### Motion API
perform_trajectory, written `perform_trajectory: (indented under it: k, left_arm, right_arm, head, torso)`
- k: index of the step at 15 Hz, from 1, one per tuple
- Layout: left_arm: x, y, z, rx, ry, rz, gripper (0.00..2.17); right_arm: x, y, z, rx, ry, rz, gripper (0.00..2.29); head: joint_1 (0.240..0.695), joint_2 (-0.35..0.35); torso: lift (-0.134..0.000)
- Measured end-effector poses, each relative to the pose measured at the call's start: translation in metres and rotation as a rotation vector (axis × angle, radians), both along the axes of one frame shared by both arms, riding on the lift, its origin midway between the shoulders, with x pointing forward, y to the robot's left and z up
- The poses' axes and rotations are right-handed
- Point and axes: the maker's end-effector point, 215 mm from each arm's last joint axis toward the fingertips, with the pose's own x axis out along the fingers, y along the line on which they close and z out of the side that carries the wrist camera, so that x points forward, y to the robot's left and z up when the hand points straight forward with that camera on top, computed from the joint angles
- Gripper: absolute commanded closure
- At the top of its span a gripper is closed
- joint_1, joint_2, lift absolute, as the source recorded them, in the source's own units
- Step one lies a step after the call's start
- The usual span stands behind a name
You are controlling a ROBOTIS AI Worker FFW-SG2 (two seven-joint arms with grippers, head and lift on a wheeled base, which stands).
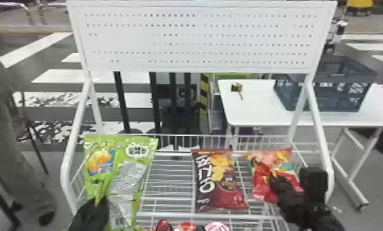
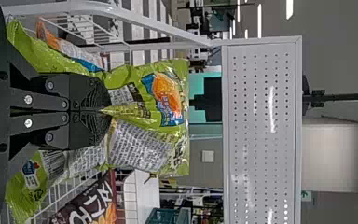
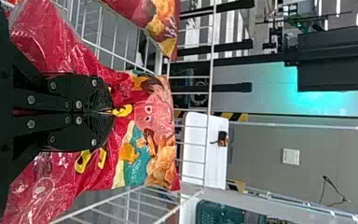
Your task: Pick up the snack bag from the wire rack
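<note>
- At the wire rack (image 1: 212, 216), left gripper's (image 1: 99, 200) pinching one green bag (image 1: 129, 175)
- right gripper's (image 1: 275, 181) clenching one red bag (image 1: 262, 172)
- one maroon bag's (image 1: 219, 184) just lying between them

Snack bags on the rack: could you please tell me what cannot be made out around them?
- Lower end of the green bag: head view, behind the left gripper and cut off by the bottom edge.
- Pinched fold of the red bag: right wrist view, hidden between the right gripper's fingers.
- Front packs: head view, mostly cut off by the bottom edge.
- Small item on the white table: head view, too small to identify.
</note>
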Motion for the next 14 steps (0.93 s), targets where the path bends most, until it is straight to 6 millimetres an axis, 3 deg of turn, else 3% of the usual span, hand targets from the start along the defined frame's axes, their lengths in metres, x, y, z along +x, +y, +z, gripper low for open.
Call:
perform_trajectory:
  k: [4, 7, 11, 14]
  left_arm:
    - [-0.002, 0.0, 0.001, 0.002, 0.0, 0.0, 1.88]
    - [-0.002, 0.001, 0.001, 0.002, -0.001, 0.002, 1.88]
    - [-0.003, 0.004, 0.002, 0.005, -0.004, 0.008, 1.88]
    - [-0.003, 0.008, 0.001, 0.008, -0.004, 0.013, 1.88]
  right_arm:
    - [-0.012, 0.004, 0.063, 0.021, -0.132, -0.005, 2.25]
    - [-0.037, 0.029, 0.11, 0.079, -0.215, 0.052, 2.25]
    - [-0.1, 0.055, 0.145, 0.151, -0.266, 0.111, 2.25]
    - [-0.151, 0.054, 0.148, 0.162, -0.264, 0.11, 2.25]
  head:
    - [0.499, 0.0]
    - [0.499, 0.0]
    - [0.499, 0.0]
    - [0.499, 0.0]
  torso:
    - [0.0]
    - [0.0]
    - [0.0]
    - [0.0]
